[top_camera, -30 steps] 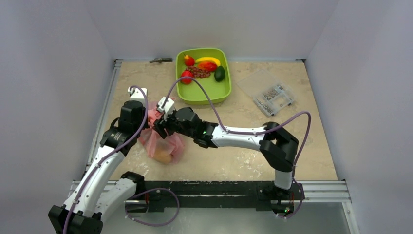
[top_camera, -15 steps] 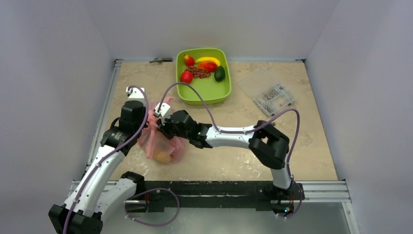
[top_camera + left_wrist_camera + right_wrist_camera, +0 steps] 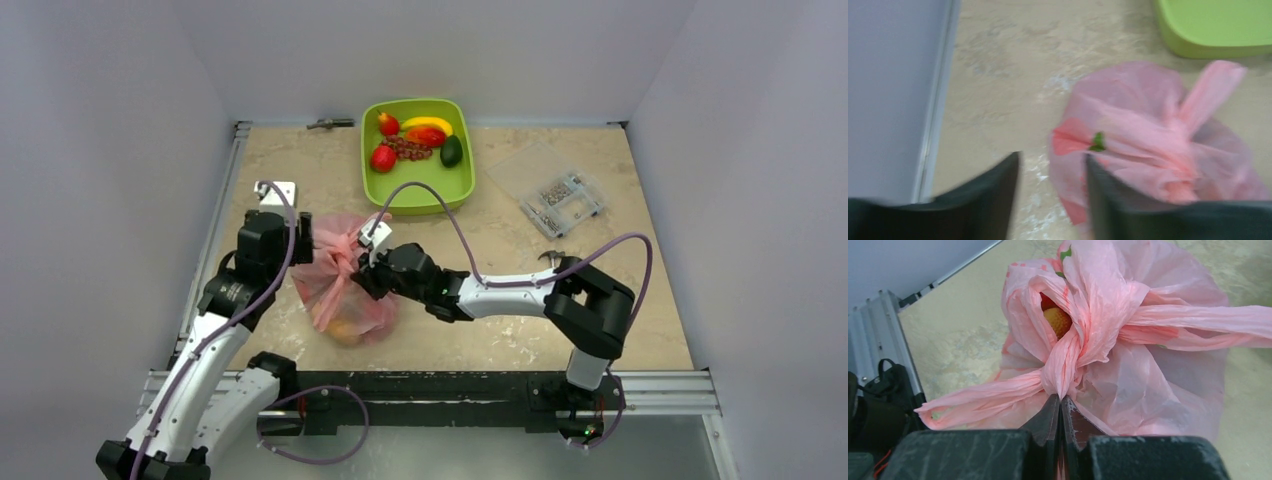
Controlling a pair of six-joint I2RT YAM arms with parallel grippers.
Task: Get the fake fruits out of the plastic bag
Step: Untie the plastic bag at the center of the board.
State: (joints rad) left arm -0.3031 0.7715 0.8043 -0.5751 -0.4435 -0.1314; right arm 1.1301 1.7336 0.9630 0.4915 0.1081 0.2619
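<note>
The pink plastic bag (image 3: 340, 285) lies crumpled on the table between my two arms, with its loop handles (image 3: 1198, 320) sticking out sideways. My right gripper (image 3: 1060, 397) is shut on a gathered fold of the bag near its mouth. Through that mouth I see a yellow-orange fake fruit (image 3: 1057, 320) with a red one behind it. My left gripper (image 3: 1052, 157) stands open at the bag's left edge (image 3: 1070, 202), with nothing between its fingers. In the top view the left gripper (image 3: 304, 240) and right gripper (image 3: 363, 270) flank the bag.
The lime-green tray (image 3: 440, 190) stands at the back with red fruits (image 3: 383, 157), a grape bunch (image 3: 408, 148), a banana (image 3: 428, 123) and an avocado (image 3: 452, 150). A clear box of small metal parts (image 3: 555, 190) lies at the right. The left wall rail (image 3: 933, 110) is close.
My right gripper has shut on the bag and drawn it right and nearer. My left gripper has opened and let go of the bag. The bag has spread wider.
</note>
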